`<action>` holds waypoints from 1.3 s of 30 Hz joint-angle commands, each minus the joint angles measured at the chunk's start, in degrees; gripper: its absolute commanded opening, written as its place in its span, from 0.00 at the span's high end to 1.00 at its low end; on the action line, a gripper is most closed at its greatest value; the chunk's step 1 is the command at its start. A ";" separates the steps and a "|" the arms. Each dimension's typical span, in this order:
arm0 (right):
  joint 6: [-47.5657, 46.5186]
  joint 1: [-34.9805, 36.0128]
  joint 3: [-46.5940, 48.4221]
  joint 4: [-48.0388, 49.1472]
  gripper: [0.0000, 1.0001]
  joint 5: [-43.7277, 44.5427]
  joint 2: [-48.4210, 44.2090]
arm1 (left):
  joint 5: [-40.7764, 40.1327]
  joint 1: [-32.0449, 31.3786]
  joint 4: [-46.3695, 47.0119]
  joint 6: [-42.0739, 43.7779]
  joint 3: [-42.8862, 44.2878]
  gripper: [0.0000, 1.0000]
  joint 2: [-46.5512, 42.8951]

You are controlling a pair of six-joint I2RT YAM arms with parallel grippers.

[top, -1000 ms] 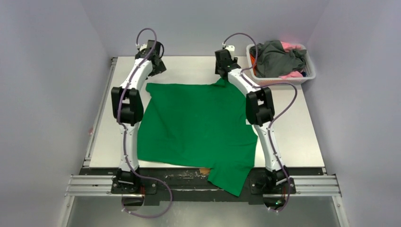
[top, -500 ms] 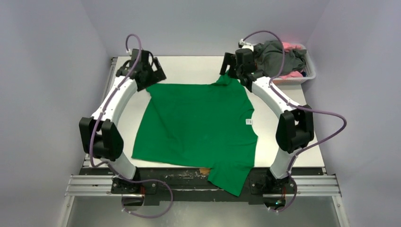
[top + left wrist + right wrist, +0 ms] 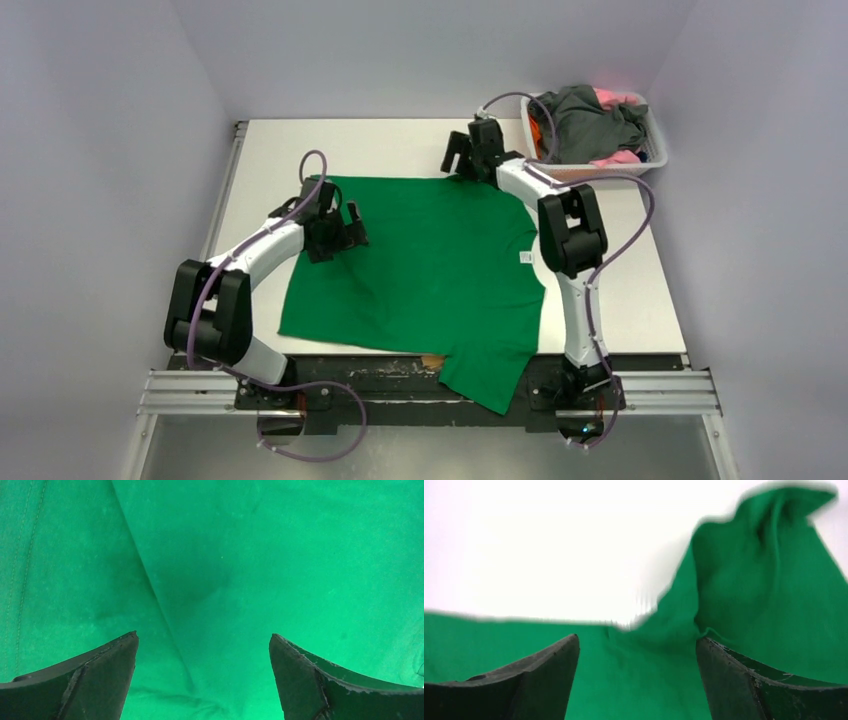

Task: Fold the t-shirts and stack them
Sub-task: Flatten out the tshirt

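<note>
Left pincer (image 3: 345,235) swung inward over green t-shirt (image 3: 430,270), released, right pincer (image 3: 458,160) released, arm folded

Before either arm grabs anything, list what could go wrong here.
The green t-shirt hangs over the near edge of the table, so a pull could drag it off or snag it. Fabric is bunched by the open right gripper; folding now may trap that wrinkle.
</note>
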 commanded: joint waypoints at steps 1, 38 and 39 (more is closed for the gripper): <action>0.36 -0.25 15.01 2.61 0.17 3.40 10.32 | 0.75 0.26 5.75 -1.06 -0.95 0.00 -0.55; -0.04 -1.20 -20.52 -6.05 0.12 5.31 -13.72 | 4.72 0.09 -4.95 0.35 31.47 0.00 28.11; -0.03 -1.16 -19.10 -6.75 0.12 5.42 -12.43 | 5.10 0.09 -5.38 0.02 33.41 0.00 29.59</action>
